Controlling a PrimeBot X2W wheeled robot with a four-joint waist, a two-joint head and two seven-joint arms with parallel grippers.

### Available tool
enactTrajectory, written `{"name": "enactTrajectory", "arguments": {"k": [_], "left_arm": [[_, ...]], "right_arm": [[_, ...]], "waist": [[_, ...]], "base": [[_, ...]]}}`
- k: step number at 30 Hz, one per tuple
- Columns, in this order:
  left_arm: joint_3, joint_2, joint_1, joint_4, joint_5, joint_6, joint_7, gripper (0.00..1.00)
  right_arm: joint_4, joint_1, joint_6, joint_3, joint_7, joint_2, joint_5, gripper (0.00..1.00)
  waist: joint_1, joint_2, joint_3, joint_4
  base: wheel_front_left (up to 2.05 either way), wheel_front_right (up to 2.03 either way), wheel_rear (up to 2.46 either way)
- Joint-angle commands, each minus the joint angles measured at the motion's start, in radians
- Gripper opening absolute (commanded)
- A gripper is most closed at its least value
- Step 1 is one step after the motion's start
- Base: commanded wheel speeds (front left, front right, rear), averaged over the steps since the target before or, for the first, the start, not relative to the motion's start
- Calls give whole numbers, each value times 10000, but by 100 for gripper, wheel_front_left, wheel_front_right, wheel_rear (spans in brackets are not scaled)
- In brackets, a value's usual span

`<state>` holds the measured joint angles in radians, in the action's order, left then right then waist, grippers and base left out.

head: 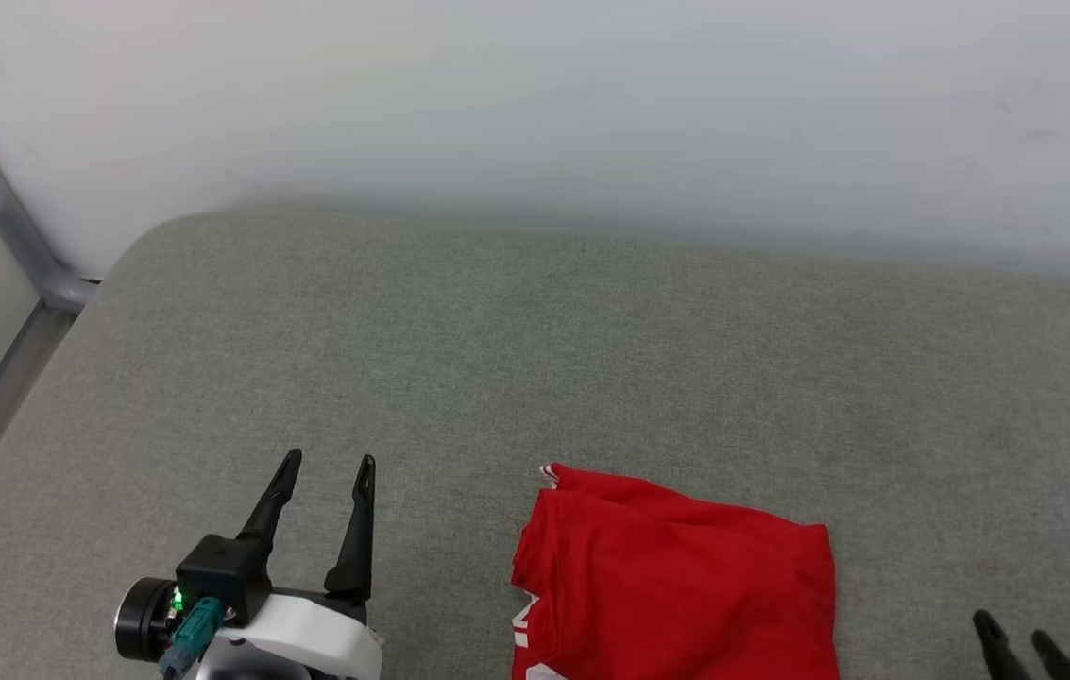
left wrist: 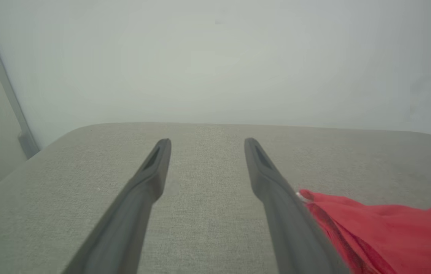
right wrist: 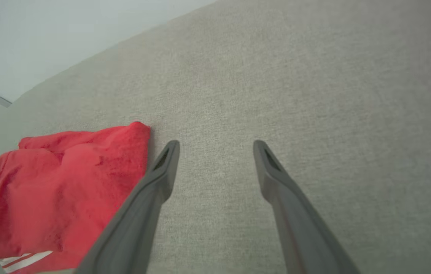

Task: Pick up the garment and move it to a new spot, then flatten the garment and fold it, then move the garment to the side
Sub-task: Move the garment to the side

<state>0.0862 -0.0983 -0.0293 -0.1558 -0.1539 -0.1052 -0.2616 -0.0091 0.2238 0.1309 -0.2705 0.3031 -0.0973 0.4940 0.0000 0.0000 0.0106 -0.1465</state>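
- I see a grey woven surface [head: 591, 359] with a rounded corner, set against a pale wall [head: 535, 94]; a grey metal rail [head: 20, 236] runs down the left.
- One red jersey [head: 676, 586] lies loosely folded at the near edge, between my arms, with striped trim at its far corner.
- Two pincers: the left pincer [head: 329, 458] and the right pincer [head: 1011, 626] are both spread and hold nothing.

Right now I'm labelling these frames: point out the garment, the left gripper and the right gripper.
garment [head: 686, 586], head view, middle of the red cloth.
left gripper [head: 329, 460], head view, midway between its open fingertips.
right gripper [right wrist: 216, 144], right wrist view, midway between its open fingertips.
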Motion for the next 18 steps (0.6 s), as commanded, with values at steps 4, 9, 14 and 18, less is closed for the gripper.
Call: {"name": "enactTrajectory", "arguments": {"k": [4, 9, 14, 18], "left_arm": [[-27, 80, -291, 213, 15, -59, -43, 100], [2, 135, -644, 333, 46, -128, -43, 100], [-11, 185, -935, 349, 42, -178, -43, 100], [-7, 221, -1060, 295, 10, -208, -43, 100]], "right_arm": [[516, -514, -4, 559, 1070, -221, 1010, 100], [992, -1143, -4, 1572, 2107, -340, 2120, 100], [1693, -1726, -5, 2330, 2827, -402, 2788, 100], [2451, -1970, -11, 2763, 3415, -355, 3153, 100]], "waist": [[0, 0, -556, -285], [0, 0, -1103, -526], [0, 0, -1475, -703], [0, 0, -1657, -802]], "base": [[0, 0, 0], [0, 0, 0], [0, 0, 0], [0, 0, 0]]}}
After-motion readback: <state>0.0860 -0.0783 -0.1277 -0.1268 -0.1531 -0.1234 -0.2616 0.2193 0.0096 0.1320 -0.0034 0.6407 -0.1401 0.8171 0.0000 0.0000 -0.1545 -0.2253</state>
